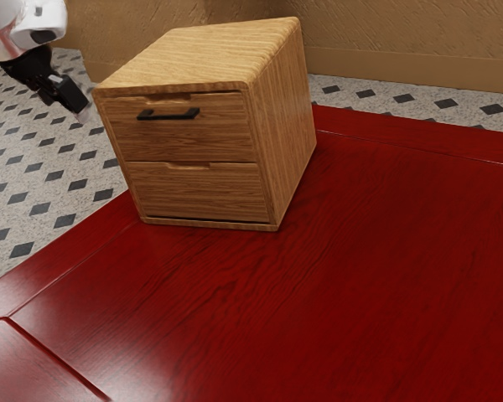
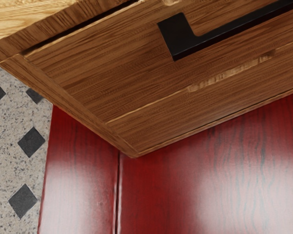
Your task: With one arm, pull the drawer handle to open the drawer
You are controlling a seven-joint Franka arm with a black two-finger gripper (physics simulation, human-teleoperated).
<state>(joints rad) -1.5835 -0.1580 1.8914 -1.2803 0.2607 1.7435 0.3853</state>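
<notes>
A light wooden cabinet (image 1: 235, 50) stands on the red table (image 1: 335, 276), with two drawers on its front. The top drawer (image 1: 210, 138) carries a black bar handle (image 1: 168, 114), and its front sits flush with the cabinet. My black gripper (image 1: 71, 99) hangs off the cabinet's front corner on the exterior view's left, apart from the handle and about level with it. In the wrist view the handle (image 2: 195, 34) crosses the top drawer front (image 2: 112, 68) close ahead of my hand, with the lower drawer front (image 2: 195, 112) beside it.
The lower drawer (image 1: 201, 193) has no bar handle, just a small notch. Tiled floor (image 1: 33, 184) lies beyond the table edge under my arm. Open red tabletop spreads in front of the cabinet and toward the exterior view's right. A tan wall (image 1: 402, 33) runs behind.
</notes>
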